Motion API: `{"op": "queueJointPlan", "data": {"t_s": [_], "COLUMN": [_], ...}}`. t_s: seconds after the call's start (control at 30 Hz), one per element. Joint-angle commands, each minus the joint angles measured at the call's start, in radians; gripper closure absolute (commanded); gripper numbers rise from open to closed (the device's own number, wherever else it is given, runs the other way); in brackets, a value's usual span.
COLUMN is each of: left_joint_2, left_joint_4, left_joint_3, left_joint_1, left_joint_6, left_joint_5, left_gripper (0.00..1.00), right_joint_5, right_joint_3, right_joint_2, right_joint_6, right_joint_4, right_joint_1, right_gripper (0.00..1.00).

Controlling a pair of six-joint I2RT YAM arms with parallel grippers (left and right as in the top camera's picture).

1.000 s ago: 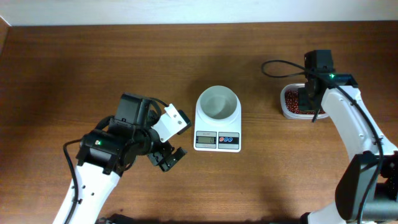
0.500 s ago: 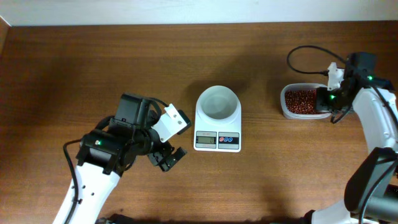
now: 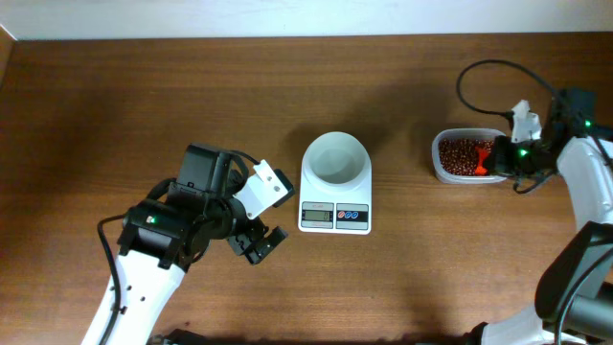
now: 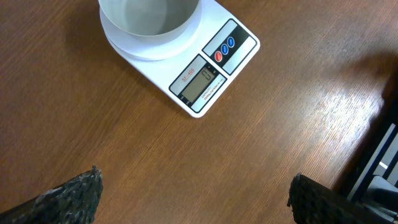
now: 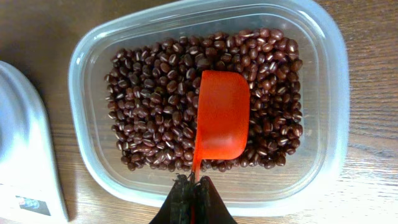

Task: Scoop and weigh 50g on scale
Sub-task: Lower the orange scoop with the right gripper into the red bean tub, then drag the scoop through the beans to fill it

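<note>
The left claw [image 3: 257, 245] sits wide open beside the empty scale [image 3: 335, 192], while the right claw [image 5: 194, 193] pinches the orange scoop [image 5: 221, 115] over the beans [image 5: 155, 106] in the clear tub [image 5: 323, 93], so dig deep and lift it level.

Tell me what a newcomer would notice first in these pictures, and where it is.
The bright orange plastic scoop stands out: the shut right hand holds its handle over small dark red-brown beans in a clear rectangular plastic container, at the right of the table. In the middle sits the empty white digital kitchen scale.
</note>
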Motion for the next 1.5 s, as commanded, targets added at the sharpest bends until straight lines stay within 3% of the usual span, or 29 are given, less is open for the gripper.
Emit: {"op": "queueJointPlan", "data": {"t_s": [0.0,0.97,1.47], "left_joint_2": [-0.011,-0.01,-0.01], "left_joint_4": [0.002,0.002,0.002], "left_joint_3": [0.013,0.013,0.013], "left_joint_1": [0.004,0.004,0.004], "left_joint_6": [0.017,0.017,0.017], "left_joint_5": [0.014,0.014,0.014], "left_gripper": [0.01,0.01,0.01], "right_joint_5": [-0.142,-0.553,-0.735], "right_joint_3": [0.008,0.008,0.008], "right_joint_2": [0.009,0.009,0.009], "right_joint_6": [-0.002,-0.024,-0.025], "right_joint_4": [-0.002,-0.088,-0.14], "right_joint_1": [-0.063,-0.31,-0.315], "right_gripper": [0.96,0.96,0.96]}}
